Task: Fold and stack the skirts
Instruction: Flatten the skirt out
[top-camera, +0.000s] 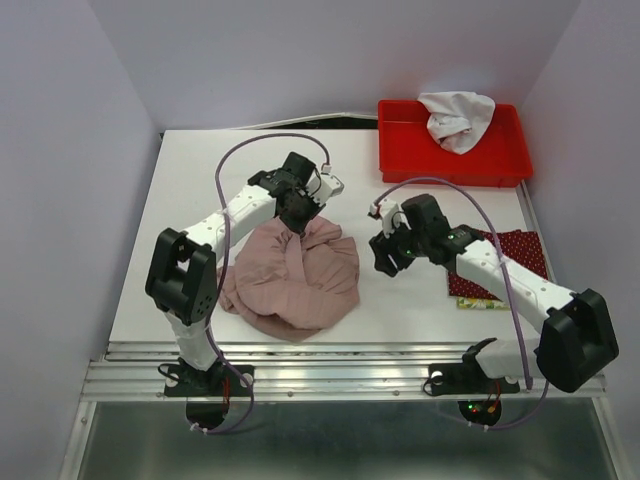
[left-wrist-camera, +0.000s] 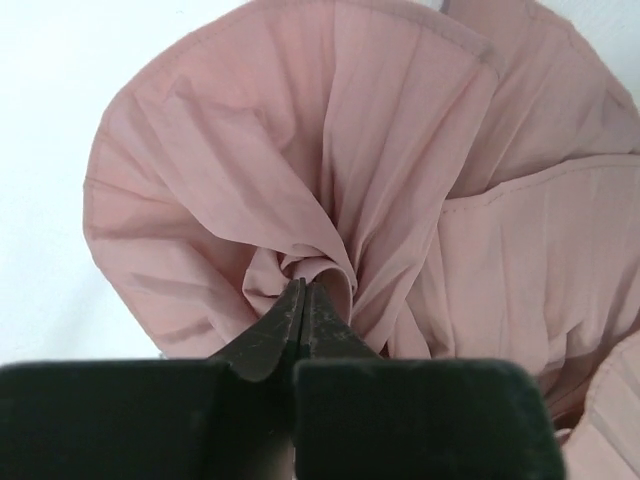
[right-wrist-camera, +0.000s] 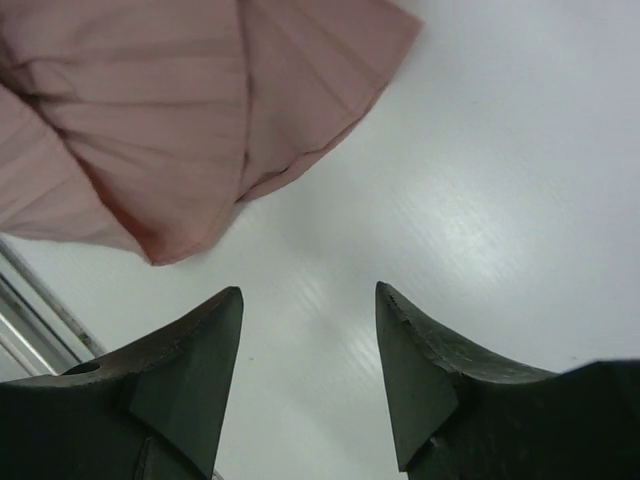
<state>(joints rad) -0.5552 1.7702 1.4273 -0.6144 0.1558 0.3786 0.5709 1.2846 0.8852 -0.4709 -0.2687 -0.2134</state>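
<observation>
- Far edge of the pink skirt: the left gripper sits right on it, clamped onto a tuck of the cloth. In the left wrist view the pleats fan out from the closed tips.
- The pink skirt itself lies in a rumpled, roundish heap on the table. Its bulk spreads from that pinch toward the near edge (no clean long axis to read yet).
- Just off the pink skirt's right edge hovers the right gripper, jaws apart and holding nothing, with bare table beneath.
- Here is what the next move likely turns on: the free hem lies to the left of the right gripper and close by, so a short reach that way should find it.
- Well right of the pink skirt, the dark red dotted skirt lies flat, partly under the right arm. The yellow-green skirt peeks out at its near edge.
</observation>
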